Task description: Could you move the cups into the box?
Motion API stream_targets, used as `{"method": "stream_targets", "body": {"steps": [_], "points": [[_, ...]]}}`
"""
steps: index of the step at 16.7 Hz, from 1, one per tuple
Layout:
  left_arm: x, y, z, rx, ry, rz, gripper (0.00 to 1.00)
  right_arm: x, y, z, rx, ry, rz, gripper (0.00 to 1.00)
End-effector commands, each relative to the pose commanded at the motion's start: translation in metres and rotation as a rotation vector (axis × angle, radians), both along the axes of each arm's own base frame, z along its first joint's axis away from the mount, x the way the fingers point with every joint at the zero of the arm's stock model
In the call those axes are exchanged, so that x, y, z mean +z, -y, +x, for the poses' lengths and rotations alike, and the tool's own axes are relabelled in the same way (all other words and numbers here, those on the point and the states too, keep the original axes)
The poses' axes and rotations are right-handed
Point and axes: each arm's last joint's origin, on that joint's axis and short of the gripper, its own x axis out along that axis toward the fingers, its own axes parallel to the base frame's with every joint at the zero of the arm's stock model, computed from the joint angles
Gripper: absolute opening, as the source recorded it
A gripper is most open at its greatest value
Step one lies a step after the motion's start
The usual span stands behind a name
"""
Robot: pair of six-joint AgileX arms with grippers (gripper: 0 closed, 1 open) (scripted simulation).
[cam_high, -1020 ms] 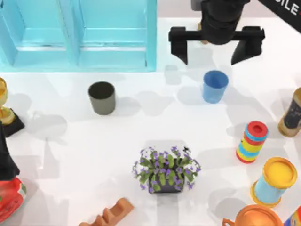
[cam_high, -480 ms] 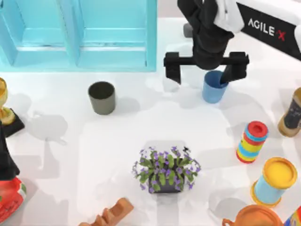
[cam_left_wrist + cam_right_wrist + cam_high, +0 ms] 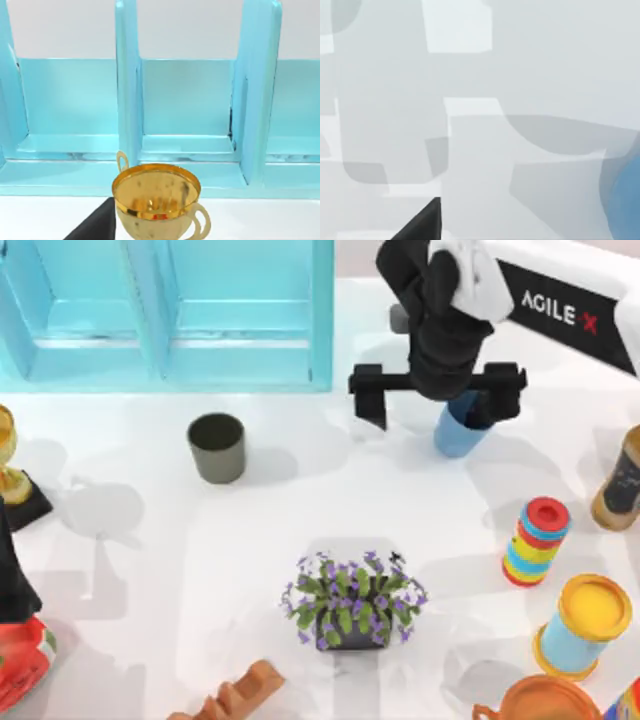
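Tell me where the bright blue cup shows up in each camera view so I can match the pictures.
Top view: the blue cup stands right of the box, partly under the right gripper, whose one finger sits at its rim.
Left wrist view: not in it; the box and a gold trophy cup are.
Right wrist view: a blue edge at the picture's border.
Shared landmark: the white table.

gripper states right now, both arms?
Right gripper: open, jaws spread wide above the blue cup, one finger at its rim, nothing held.
Left gripper: parked at the table's left edge; cannot be told.
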Motion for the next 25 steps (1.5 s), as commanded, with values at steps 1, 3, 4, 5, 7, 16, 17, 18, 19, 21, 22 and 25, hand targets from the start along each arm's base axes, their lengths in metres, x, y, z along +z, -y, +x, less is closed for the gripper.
{"method": "stream_targets", "body": {"steps": [1,3,4,5,7,16,17,18,19,21,22,25], "points": [[0.000,0.000,0.000,0.000,0.000,0.000,1.00,0.000,0.000,0.000,0.000,0.000,0.000,0.77],[0.000,0.000,0.000,0.000,0.000,0.000,1.00,0.000,0.000,0.000,0.000,0.000,0.000,0.62],[0.000,0.000,0.000,0.000,0.000,0.000,1.00,0.000,0.000,0.000,0.000,0.000,0.000,0.55],[0.000,0.000,0.000,0.000,0.000,0.000,1.00,0.000,0.000,0.000,0.000,0.000,0.000,0.47],[0.000,0.000,0.000,0.000,0.000,0.000,1.00,0.000,0.000,0.000,0.000,0.000,0.000,0.32],[0.000,0.000,0.000,0.000,0.000,0.000,1.00,0.000,0.000,0.000,0.000,0.000,0.000,0.00],[0.000,0.000,0.000,0.000,0.000,0.000,1.00,0.000,0.000,0.000,0.000,0.000,0.000,0.00],[0.000,0.000,0.000,0.000,0.000,0.000,1.00,0.000,0.000,0.000,0.000,0.000,0.000,0.00],[0.000,0.000,0.000,0.000,0.000,0.000,1.00,0.000,0.000,0.000,0.000,0.000,0.000,0.00],[0.000,0.000,0.000,0.000,0.000,0.000,1.00,0.002,0.001,-0.001,0.004,0.001,-0.002,0.00],[0.000,0.000,0.000,0.000,0.000,0.000,1.00,0.008,0.006,0.000,0.004,0.000,-0.003,0.00],[0.000,0.000,0.000,0.000,0.000,0.000,1.00,0.043,0.041,0.004,0.004,-0.001,-0.003,0.00]]}}
